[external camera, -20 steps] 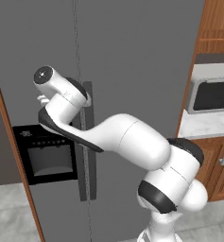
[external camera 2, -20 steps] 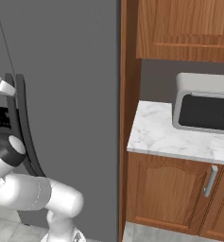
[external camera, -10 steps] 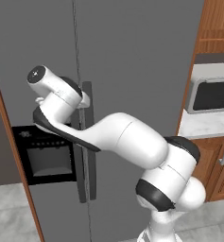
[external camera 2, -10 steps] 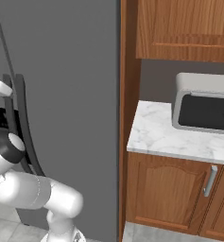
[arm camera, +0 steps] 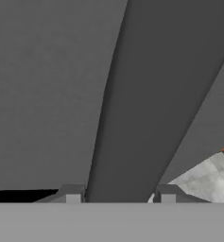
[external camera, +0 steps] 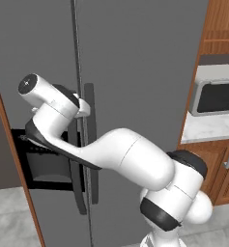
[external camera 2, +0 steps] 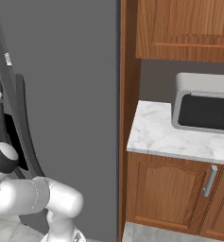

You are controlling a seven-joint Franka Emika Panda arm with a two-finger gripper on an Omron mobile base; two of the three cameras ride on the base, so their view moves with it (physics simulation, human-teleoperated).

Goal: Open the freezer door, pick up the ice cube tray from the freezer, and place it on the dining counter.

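- Where the two grey doors meet, the gripper [arm camera: 119,196] has its fingers [arm camera: 72,193] on both sides of the handle [arm camera: 146,104]
- the freezer door [external camera: 34,53] looks just barely open

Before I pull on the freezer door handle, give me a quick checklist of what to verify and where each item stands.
1. Handle runs between the two fingertips: ok.
2. Jaws pressed firmly against the handle: cannot tell, the contact is hidden at the frame's bottom edge.
3. Gripper is at the freezer door, the one with the black dispenser panel: ok.
4. Freezer door open: begun, it is slightly ajar.
5. Ice cube tray located: cannot tell.
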